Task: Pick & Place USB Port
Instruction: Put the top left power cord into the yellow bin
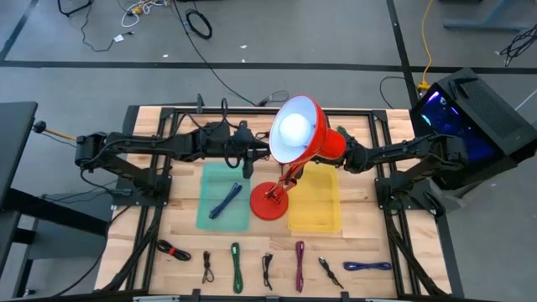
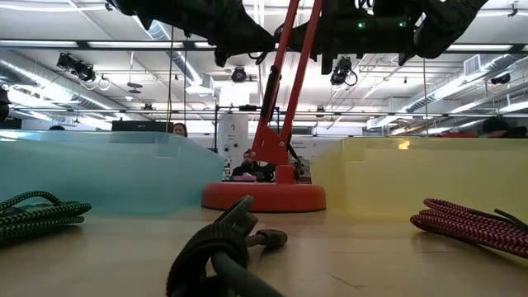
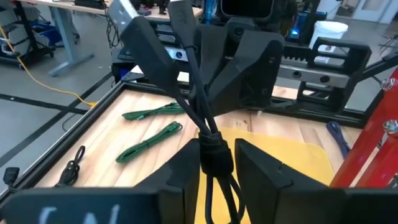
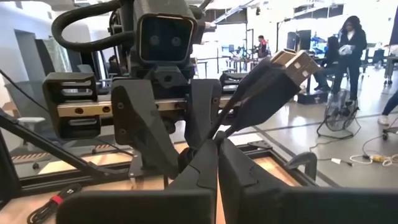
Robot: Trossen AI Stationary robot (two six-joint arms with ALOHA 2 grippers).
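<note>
- Where is the black USB cable (image 3: 205, 106)?
- In the air over the middle of the desk (image 1: 361, 243), between the two arms. Both wrist views show it pinched from two sides.
- So the left hand (image 3: 214, 168) has it?
- Yes. Its two fingers are clenched on the wrapped middle of the bundle, and the strands run up from there to two plugs. In the high view that hand sits just beside the white-lined shade of the red desk lamp (image 1: 294, 134).
- And the right hand (image 4: 217, 165)?
- It is grasping the same cable. Its fingers are pressed together on the strands, and the metal USB plugs stick up past them. From above, the lamp shade hides this hand; only the arm shows, reaching in from the right.
- How do the two hands stand to each other?
- Facing, very close, each filling the other's wrist view.
- What lies below them?
- A green tray (image 1: 205, 220) left of the lamp's round base, with a blue cable (image 1: 225, 201) in it. A yellow tray (image 1: 315, 210) lies right of the base.
- Anything else on the desk?
- A row of coiled cables along the near edge: a red-and-black one (image 1: 172, 249), a green one (image 1: 236, 264), a magenta one (image 1: 299, 264), a dark blue one (image 1: 367, 267), and black ones in between.
</note>
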